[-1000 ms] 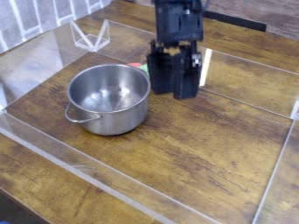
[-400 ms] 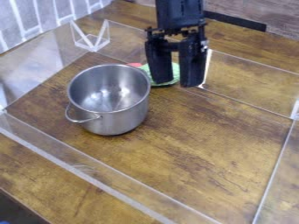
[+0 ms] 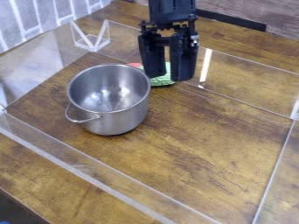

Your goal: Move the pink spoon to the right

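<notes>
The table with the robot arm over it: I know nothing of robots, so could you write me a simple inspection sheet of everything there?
Surface: wooden table with clear plastic walls along its edges.
Job's things: pink spoon, only a small reddish bit shows at the gripper's left side, behind the pot; the rest is hidden.
Clutter: steel pot, upright and empty; green toy vegetable, seen between the fingers, mostly hidden.
Grippers: gripper open, pointing steeply down, fingers either side of the green toy; holding nothing that can be seen.
Cables: nothing seen.
Surroundings: clear triangular stand at the back left; pale tiled wall behind.
</notes>
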`<state>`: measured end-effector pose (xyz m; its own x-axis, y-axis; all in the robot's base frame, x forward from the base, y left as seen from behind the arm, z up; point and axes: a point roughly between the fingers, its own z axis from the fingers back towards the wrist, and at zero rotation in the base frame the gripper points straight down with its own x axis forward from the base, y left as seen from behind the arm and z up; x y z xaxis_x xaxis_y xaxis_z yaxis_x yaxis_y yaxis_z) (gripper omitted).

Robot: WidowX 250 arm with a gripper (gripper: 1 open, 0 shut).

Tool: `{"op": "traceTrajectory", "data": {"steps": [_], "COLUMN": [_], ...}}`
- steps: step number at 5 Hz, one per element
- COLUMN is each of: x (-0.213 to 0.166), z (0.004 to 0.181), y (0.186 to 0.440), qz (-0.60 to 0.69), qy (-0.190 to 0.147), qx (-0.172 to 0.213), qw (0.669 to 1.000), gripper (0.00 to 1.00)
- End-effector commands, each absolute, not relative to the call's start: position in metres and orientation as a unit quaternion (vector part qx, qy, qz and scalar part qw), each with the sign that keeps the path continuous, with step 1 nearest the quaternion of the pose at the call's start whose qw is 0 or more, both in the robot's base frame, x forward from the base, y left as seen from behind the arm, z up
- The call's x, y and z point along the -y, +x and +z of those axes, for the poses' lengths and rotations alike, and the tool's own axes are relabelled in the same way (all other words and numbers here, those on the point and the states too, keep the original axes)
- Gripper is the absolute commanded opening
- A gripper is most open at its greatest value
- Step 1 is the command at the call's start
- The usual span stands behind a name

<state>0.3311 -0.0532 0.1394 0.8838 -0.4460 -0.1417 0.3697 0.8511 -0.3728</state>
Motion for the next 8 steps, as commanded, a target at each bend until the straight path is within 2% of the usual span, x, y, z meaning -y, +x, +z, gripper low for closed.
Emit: {"op": "traceTrajectory", "data": {"steps": [1,2,3,5,6,7,8], "x": [0.048,0.048,0.048,0.049,0.052,0.054,0.053], "z": [0.152,0.156,0.164,0.169,0.17,0.171,0.17], "y": [0.327,0.313,0.313,0.313,0.315,0.314,0.307], "qz": [-0.21,-0.2,-0.199,-0.201,-0.192,-0.182,-0.177], "qy": [-0.165,-0.163,-0.163,-0.166,-0.165,-0.165,-0.168], "qx": [-0.081,-0.078,-0.075,-0.07,-0.068,-0.066,-0.062], "qw": [0.96,0.963,0.963,0.963,0.965,0.967,0.968], "gripper": [0.0,0.0,1.0,1.0,0.0,0.0,1.0]}}
